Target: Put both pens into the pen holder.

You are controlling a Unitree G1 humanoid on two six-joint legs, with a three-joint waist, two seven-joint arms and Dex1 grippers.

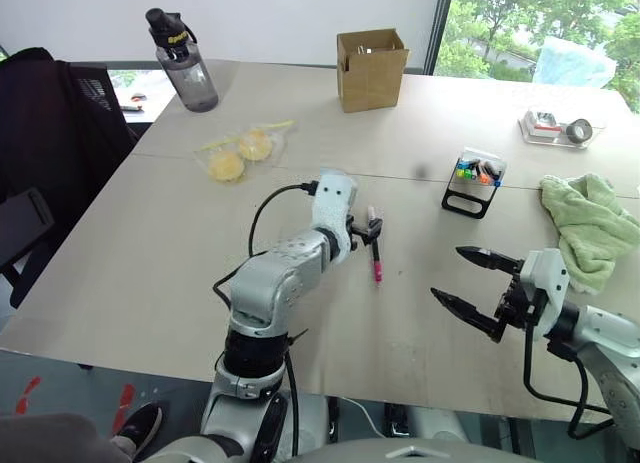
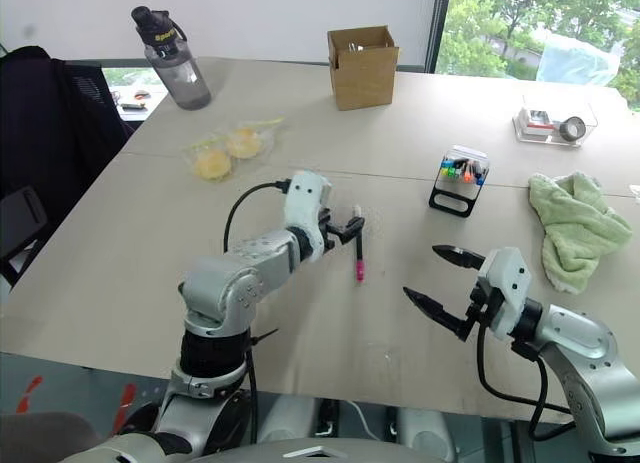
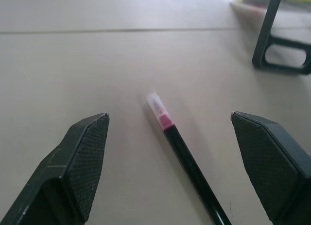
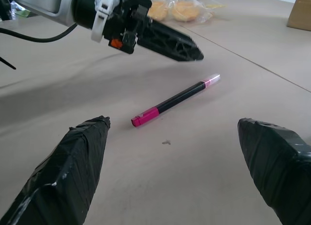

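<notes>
The pen (image 1: 375,245), black-barrelled with a magenta end and a clear white-tipped end, lies flat on the desk (image 1: 150,263) near its middle, its magenta end toward the robot. The left hand (image 1: 362,230) hovers just beside and over the pen's far end with its fingers (image 3: 82,157) spread wide; the pen lies loose between them, touched by neither. The right hand (image 1: 472,281) hangs level over the desk's near edge, well apart from the pen, its fingers (image 4: 77,162) also spread wide and holding nothing. The holder (image 1: 474,182), a slanted black frame with coloured caps showing, stands farther back and to the right of the pen. A green cloth (image 1: 590,228) lies to the holder's right. A cardboard box (image 1: 371,69), a water bottle (image 1: 183,63) and a bag of yellow rounds (image 1: 240,153) sit toward the far side, and a clear tray (image 1: 556,128) with a tape roll is at the far right.
</notes>
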